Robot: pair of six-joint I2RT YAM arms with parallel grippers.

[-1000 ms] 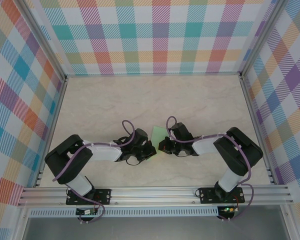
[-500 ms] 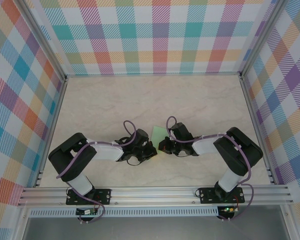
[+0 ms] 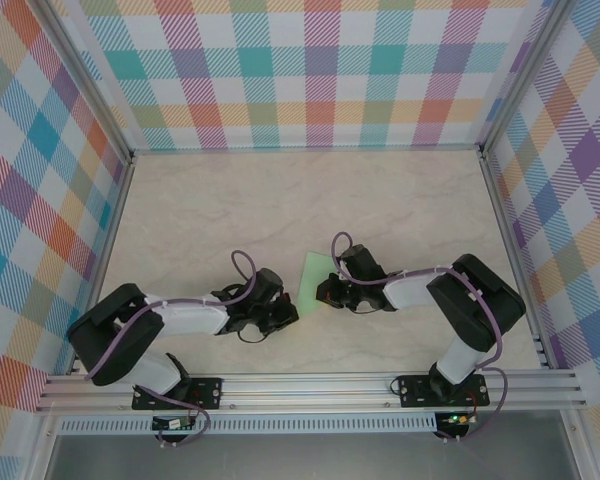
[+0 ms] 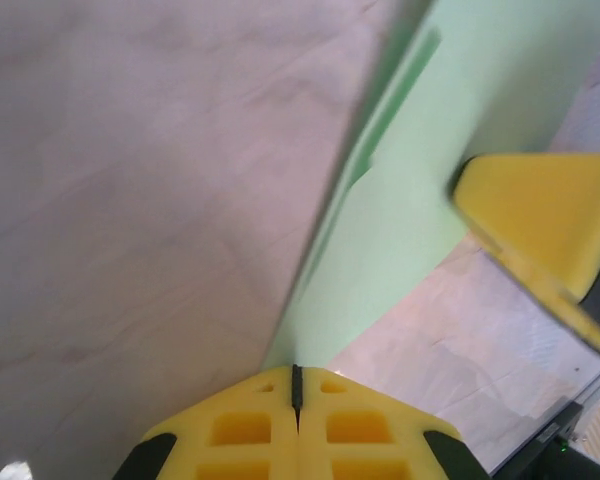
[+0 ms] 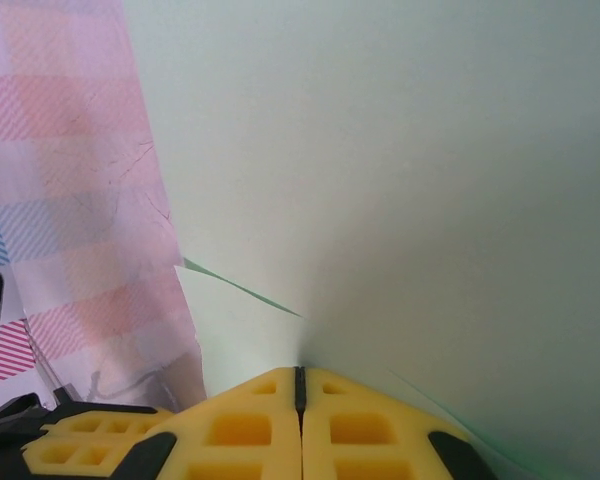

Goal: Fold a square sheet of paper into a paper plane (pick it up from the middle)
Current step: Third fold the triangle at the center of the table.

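1. While the right gripper (image 5: 300,380) has its jaws together on the paper (image 4: 410,200), treat it as the anchor: firm clamp, no wrist twist.
2. Left gripper (image 4: 296,378): jaws together, with the paper's narrow end right at the tips. Can't tell if it's pinched or only touching. I'd confirm a real pinch before any pull.
3. Step looks like setting a crease on an already layered sheet; a stepped layer edge runs along the strip in the left wrist view. Line up the edges first, then press. Short, slow moves, since thin paper will likely buckle or tear at a clamp.
4. Location: near half of the worktop (image 3: 230,200), about midway between its left and right edges, between the two grippers. In the right wrist view the sheet rises in front of the camera, so that end is probably lifted, not flat.
5. Long axis: near-left to far-right across the worktop. The end that looks narrower points near-left at the left gripper; the broader end runs far-right.
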